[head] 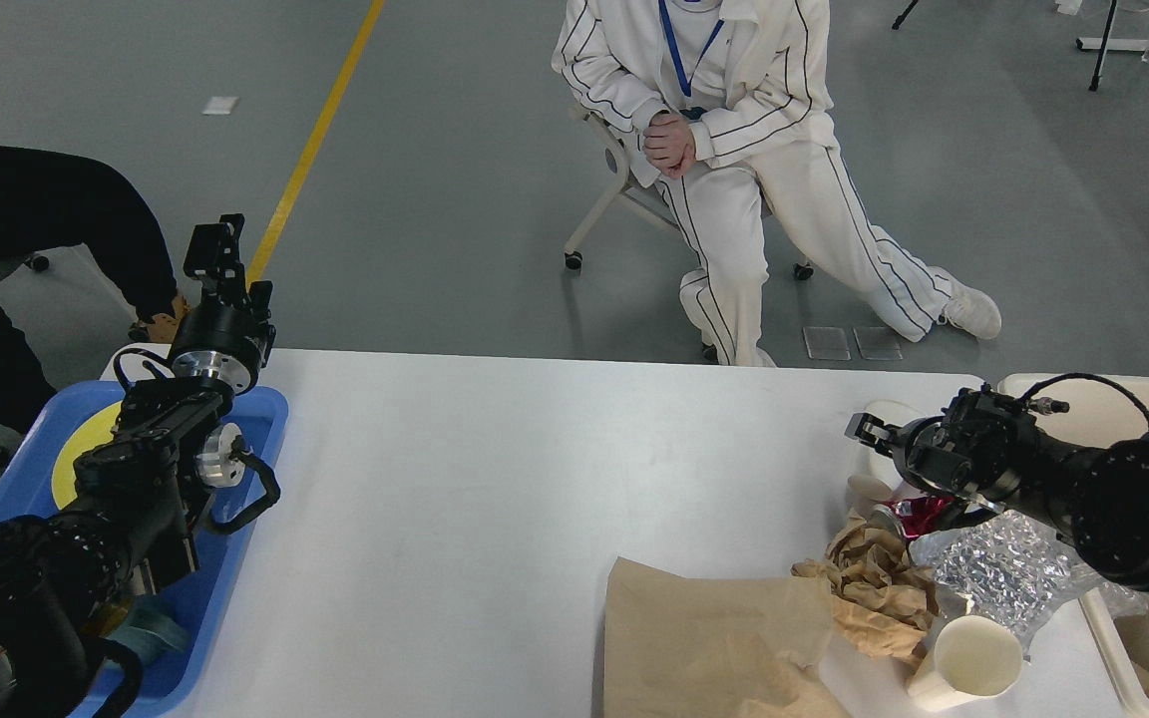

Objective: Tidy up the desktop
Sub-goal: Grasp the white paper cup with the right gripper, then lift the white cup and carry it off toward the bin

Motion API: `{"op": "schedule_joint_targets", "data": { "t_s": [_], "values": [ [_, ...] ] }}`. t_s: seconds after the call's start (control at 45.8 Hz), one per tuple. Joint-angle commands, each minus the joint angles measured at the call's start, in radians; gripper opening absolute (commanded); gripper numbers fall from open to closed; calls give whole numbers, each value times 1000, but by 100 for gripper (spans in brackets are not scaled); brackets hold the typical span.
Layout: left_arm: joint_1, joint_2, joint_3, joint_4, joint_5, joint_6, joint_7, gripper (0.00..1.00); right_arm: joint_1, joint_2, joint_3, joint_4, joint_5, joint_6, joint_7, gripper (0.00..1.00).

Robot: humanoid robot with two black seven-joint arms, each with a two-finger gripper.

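Along the surface (495,479) right edge, litter crowds the right gripper (859,431), finger state indiscernible; centre lies open; left gripper (215,244) has its fingers open.

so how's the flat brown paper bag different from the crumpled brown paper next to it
The flat brown paper bag lies spread out and mostly smooth at the near edge of the desktop; the crumpled brown paper is wadded into a lumpy pile. The bag covers far more surface than the wad. Both are tan paper, touching each other.
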Motion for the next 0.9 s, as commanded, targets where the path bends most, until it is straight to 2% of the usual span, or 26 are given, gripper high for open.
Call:
{"op": "schedule_joint_targets", "data": {
  "t_s": [0.0,0.24,0.349,0.437,0.481,0.59,0.721,0.874],
  "values": [
    [0,0,0,0,0,0,0,97,-17,15,1,-9,-2,-2,1,89],
    [0,0,0,0,0,0,0,97,-45,46,1,-44,-13,-38,1,89],
    [0,0,0,0,0,0,0,97,-57,53,1,-44,-14,-49,1,69],
    [0,0,0,0,0,0,0,97,-60,52,1,-42,-14,-49,1,42],
    [0,0,0,0,0,0,0,97,-65,52,1,-42,-14,-48,1,34],
    [0,0,0,0,0,0,0,97,-65,50,1,-42,-13,-49,1,31],
    [0,0,0,0,0,0,0,97,-47,44,1,-29,-10,-46,-1,18],
    [0,0,0,0,0,0,0,97,39,30,35,17,-8,-34,-1,16]
  ]
}}
